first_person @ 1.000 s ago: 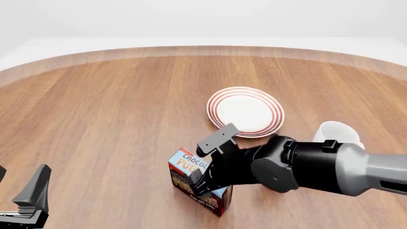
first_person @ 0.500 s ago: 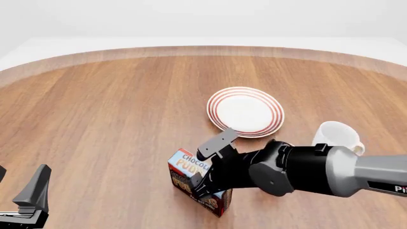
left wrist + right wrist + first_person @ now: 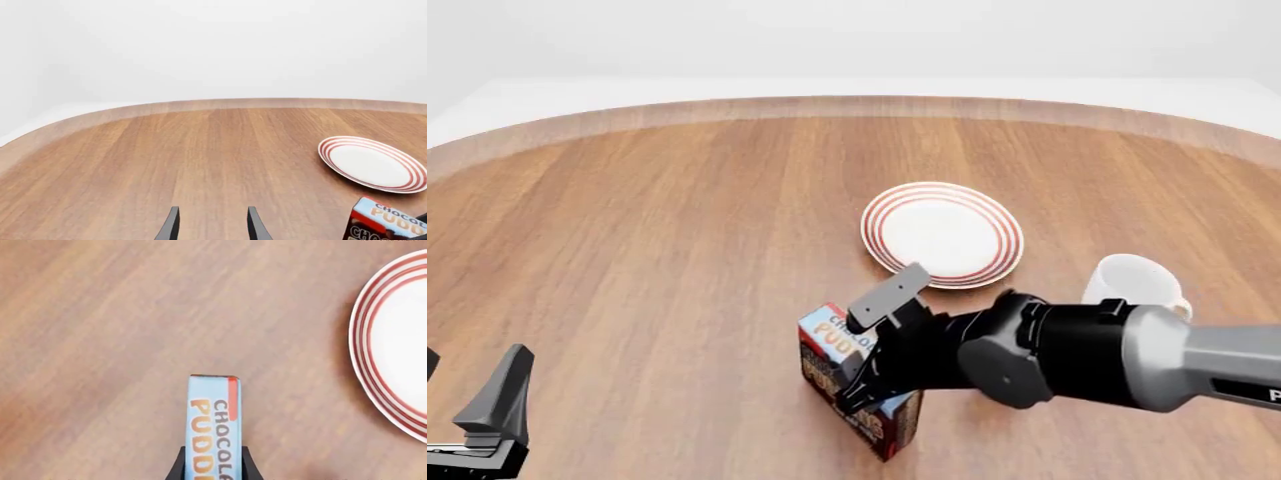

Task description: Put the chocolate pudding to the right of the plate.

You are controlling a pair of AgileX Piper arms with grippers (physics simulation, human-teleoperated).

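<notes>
The chocolate pudding (image 3: 834, 345) is a box with a light-blue top and dark brown sides, standing on the near middle of the table. My right gripper (image 3: 872, 343) is shut on it, one finger on each broad side. The right wrist view looks down on the chocolate pudding (image 3: 213, 415) between the two fingers (image 3: 178, 466). The plate (image 3: 941, 233), white with red rings, lies just beyond the box and a little to its right. My left gripper (image 3: 212, 225) hangs open over bare wood at the near left, far from both.
A plain white mug (image 3: 1134, 285) stands right of the plate, behind my right arm. The table's curved far edge (image 3: 854, 105) runs across the back. Bare wood stretches left of the box and between plate and mug.
My right gripper has carried the pudding box a short way to the right and turned it slightly. The left arm, plate and mug have not moved.
</notes>
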